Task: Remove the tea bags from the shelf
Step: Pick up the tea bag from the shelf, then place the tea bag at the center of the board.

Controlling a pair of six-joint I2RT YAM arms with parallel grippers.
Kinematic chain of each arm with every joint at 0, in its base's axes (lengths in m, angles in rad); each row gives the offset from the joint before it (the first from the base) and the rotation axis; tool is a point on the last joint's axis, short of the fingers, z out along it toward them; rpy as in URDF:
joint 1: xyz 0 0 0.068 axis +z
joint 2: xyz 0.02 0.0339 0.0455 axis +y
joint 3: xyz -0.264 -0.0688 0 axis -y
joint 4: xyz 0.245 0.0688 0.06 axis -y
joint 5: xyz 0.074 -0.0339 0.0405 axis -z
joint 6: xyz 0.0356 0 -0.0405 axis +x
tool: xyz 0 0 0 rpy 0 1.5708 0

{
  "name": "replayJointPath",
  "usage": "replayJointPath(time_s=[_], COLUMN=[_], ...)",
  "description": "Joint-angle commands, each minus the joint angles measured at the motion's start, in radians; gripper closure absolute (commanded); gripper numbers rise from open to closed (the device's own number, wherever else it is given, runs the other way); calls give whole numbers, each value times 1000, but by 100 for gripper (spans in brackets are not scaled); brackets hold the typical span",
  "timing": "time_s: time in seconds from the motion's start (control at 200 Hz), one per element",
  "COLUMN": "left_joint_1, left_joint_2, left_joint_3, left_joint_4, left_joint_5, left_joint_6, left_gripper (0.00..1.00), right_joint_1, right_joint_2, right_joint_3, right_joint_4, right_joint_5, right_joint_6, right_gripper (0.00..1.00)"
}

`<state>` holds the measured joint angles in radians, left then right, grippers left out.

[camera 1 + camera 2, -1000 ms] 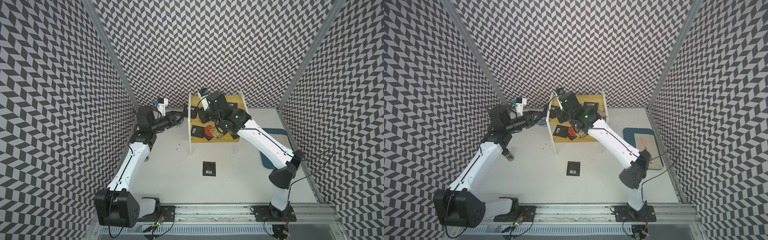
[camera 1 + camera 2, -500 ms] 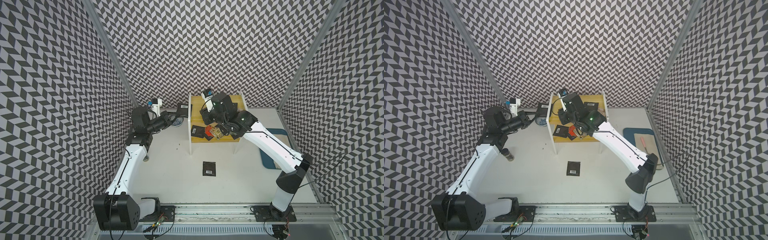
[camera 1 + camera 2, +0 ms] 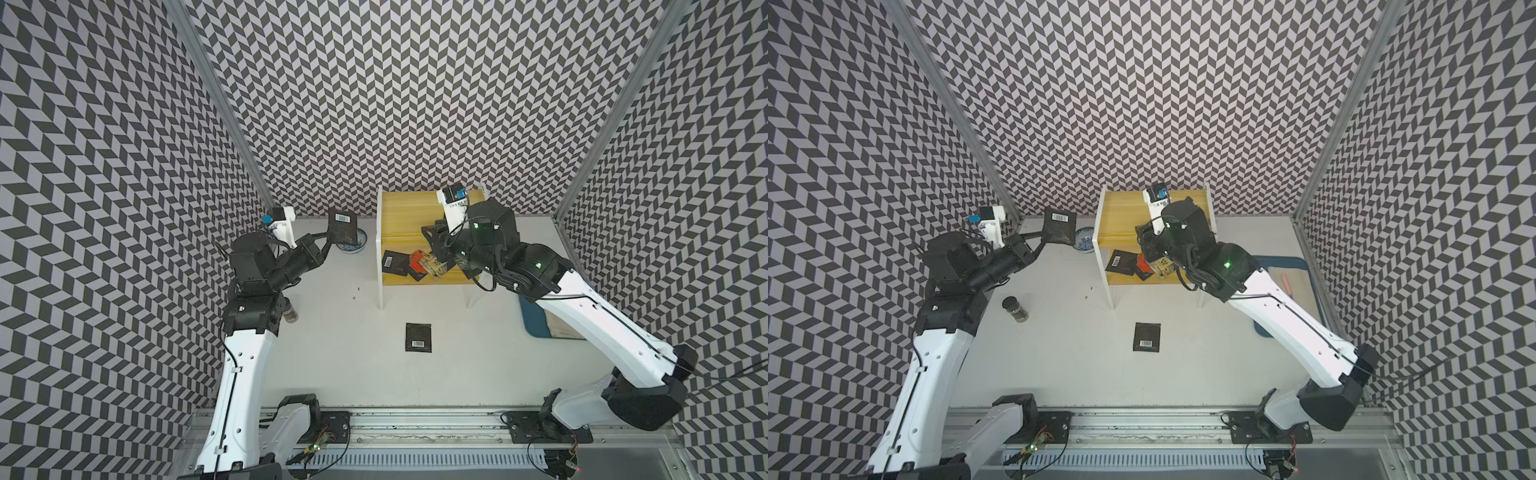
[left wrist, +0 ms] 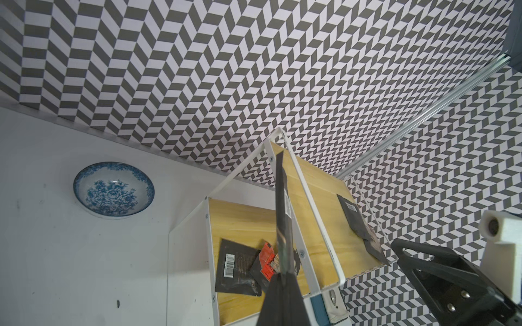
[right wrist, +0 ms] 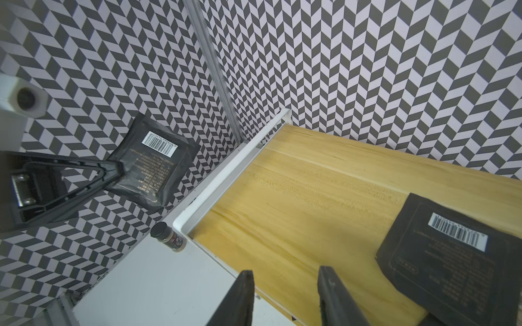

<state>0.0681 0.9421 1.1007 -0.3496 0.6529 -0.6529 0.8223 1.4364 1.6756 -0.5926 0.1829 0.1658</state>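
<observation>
Firmly, my left claw (image 3: 330, 242) clamped a black tea bag (image 3: 344, 227) aloft at nine o'clock of the shelf (image 3: 409, 210), barcode end pointing toward twelve; my right claw (image 5: 285, 275) gaped empty over that shelf.

I see the bowl (image 3: 1084, 240) just left of the shelf (image 3: 411, 208), one tea bag (image 3: 418, 337) before it, the tray (image 3: 533, 323) to its right

Black-and-white chevron walls (image 3: 415, 104) enclose three sides, joined by aluminium corner posts (image 3: 223, 104). The floor is a plain white tabletop (image 3: 353, 374), evenly lit.
</observation>
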Motion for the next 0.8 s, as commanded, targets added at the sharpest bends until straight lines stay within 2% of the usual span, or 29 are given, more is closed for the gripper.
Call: replayJointPath(time_s=[0.0,0.175,0.436,0.571,0.796], left_joint_1=[-8,-24,-118,-147,-235], left_joint_2=[-41,-111,-194,-235,-266], left_joint_3=[-75,-253,-463,-627,-795], left_joint_4=[-124,-114,-94,9,179], left_joint_5=[-28,5,6,68,72], left_joint_6=[42,13,-60,-156,-262], left_gripper=[100,100,100,100,100], right_joint_1=[13,27,37,42,47], right_joint_2=[-69,-147,-263,-281,-307], right_joint_3=[-52,-108,-223,-248,-286], right_joint_4=[82,86,125,126,157], right_joint_5=[-23,-34,-62,-66,-73], right_joint_6=[20,20,23,23,25], right_gripper=[58,57,56,56,56])
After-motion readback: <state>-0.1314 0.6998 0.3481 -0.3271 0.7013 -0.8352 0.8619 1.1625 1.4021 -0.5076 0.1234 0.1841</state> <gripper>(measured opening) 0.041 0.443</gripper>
